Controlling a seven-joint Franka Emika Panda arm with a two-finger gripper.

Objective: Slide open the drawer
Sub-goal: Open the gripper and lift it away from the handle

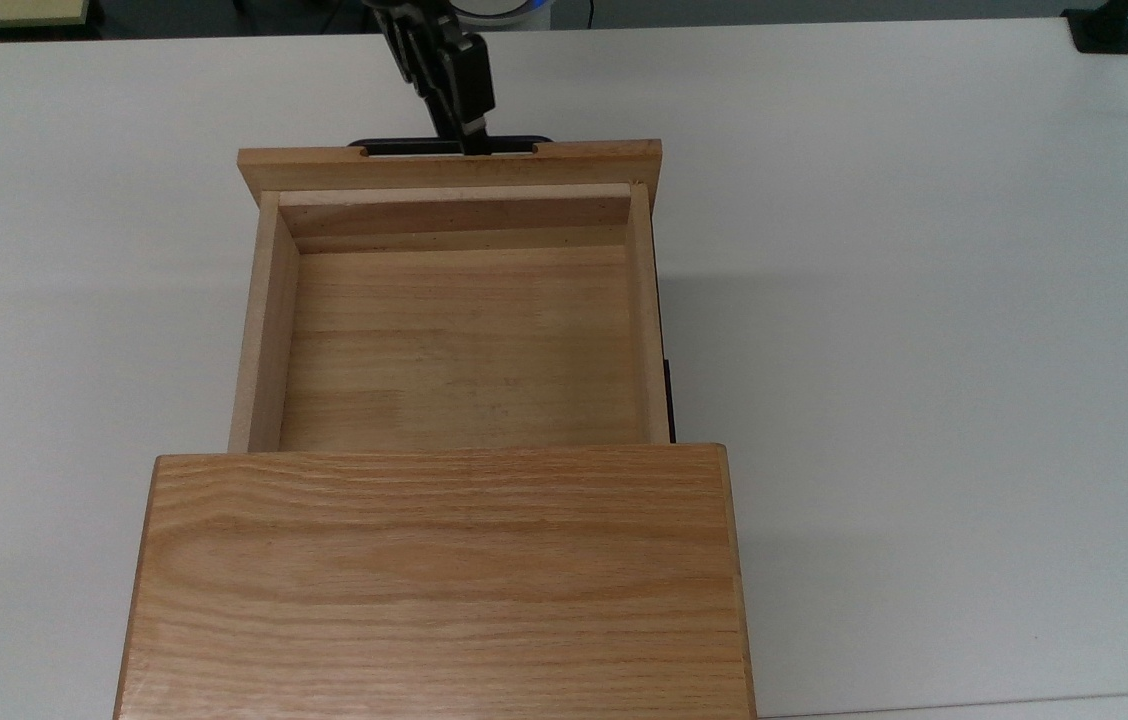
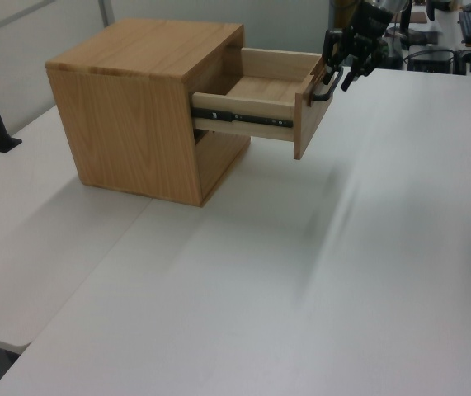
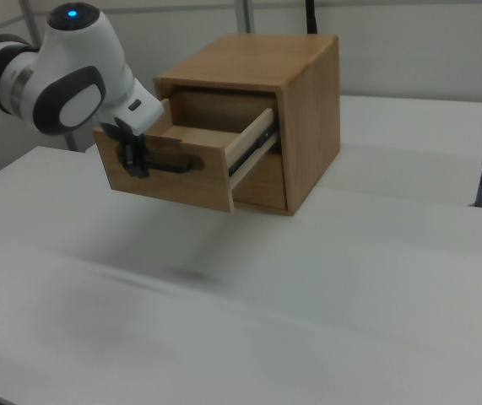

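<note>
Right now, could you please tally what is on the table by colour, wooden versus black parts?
Oak wood: 2, the cabinet and the drawer.
Black: 2, the handle and the tool at it.
Total: 4.

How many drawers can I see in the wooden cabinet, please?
1. The drawer is pulled far out of the cabinet, and the gripper is at its black handle. Below it, the right view shows only a plain panel, with no handle.
</note>
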